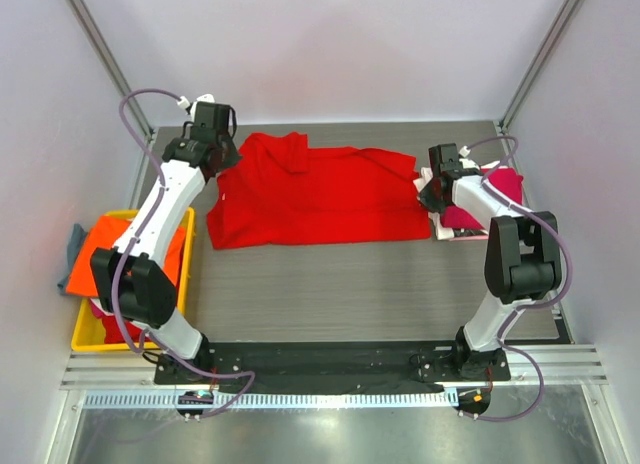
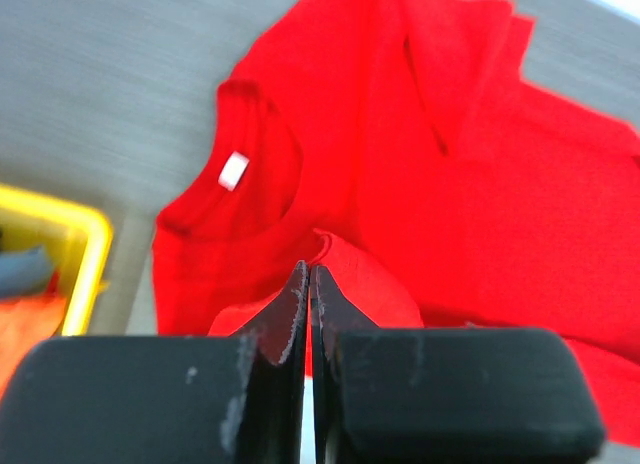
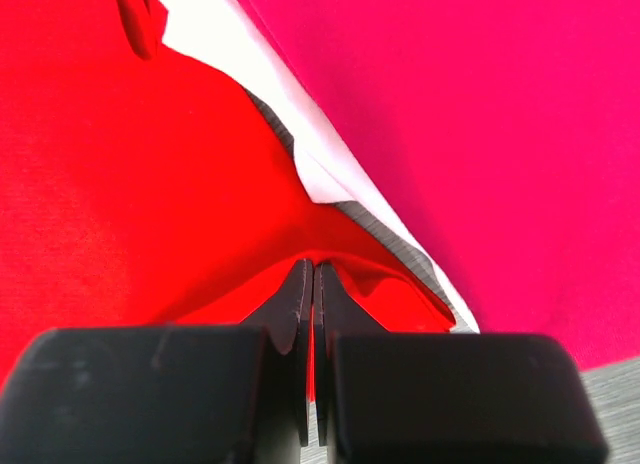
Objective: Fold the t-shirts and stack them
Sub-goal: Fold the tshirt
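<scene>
A bright red t-shirt lies spread across the middle of the table, its round neck with a white label toward the left end. My left gripper is shut on a raised fold of the red t-shirt near the collar, its tips pinching the cloth. My right gripper is shut on the opposite edge of the red t-shirt, tips pressed together on a lifted pleat. Just right of it lies a folded magenta-pink t-shirt on top of a white t-shirt.
A yellow crate stands off the table's left edge, holding an orange shirt, with grey-blue cloth beside it. The folded stack sits at the table's right side. Grey tabletop shows in front of the red shirt.
</scene>
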Controlling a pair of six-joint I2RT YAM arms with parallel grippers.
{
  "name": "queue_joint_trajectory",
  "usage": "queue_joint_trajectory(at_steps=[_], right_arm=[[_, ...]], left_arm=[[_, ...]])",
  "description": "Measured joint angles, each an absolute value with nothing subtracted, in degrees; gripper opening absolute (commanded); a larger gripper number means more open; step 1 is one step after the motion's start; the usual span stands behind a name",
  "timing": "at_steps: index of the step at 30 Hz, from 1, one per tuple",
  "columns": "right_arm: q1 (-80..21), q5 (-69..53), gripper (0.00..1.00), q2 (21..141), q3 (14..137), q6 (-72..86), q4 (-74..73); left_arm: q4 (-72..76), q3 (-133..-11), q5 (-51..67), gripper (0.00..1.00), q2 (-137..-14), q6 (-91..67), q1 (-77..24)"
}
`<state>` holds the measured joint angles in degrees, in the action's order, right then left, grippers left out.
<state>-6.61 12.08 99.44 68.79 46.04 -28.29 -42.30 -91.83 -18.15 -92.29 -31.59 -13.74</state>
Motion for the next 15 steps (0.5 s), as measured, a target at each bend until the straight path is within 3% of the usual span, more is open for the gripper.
queue_joint_trajectory(at_steps=[15], right_arm=[[-6.5, 11.3, 0.01, 100.7, 69.1, 46.3, -28.3]], left_arm=[[-29.7, -94.8, -13.8, 0.00, -101.5, -24.8, -13.7]])
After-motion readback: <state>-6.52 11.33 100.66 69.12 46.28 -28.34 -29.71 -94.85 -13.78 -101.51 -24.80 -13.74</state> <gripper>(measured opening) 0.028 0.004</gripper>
